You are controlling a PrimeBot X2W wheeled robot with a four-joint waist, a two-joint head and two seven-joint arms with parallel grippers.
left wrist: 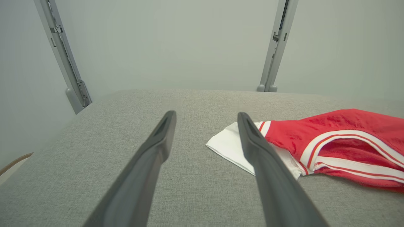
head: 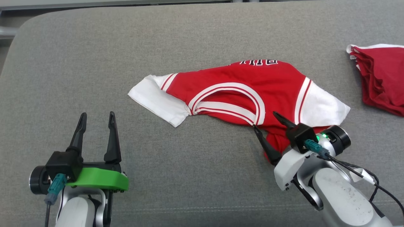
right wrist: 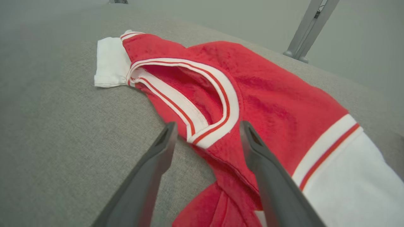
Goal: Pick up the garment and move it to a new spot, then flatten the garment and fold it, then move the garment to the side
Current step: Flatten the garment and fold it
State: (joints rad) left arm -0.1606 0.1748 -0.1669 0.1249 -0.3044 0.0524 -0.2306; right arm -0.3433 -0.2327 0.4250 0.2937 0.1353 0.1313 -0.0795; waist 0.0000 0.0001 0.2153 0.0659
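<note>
Red shirt (head: 240,91) with white sleeves lies crumpled mid-table (head: 94,63). It looks soft, light and floppy, so it'll probably sag and drag when lifted. The right claw (head: 264,119) is spread wide at the collar (head: 233,85); I'd pinch there. The left claw (head: 97,113) is also spread, off the shirt.

free: grey cushion (head: 94,78) left of jersey (head: 246,91) | obstacle: red pile (head: 383,78) far right

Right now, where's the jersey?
The jersey lies centre of the cushion in the head view, near edge at the open right gripper; left gripper apart at lower left, a second garment far right.
</note>
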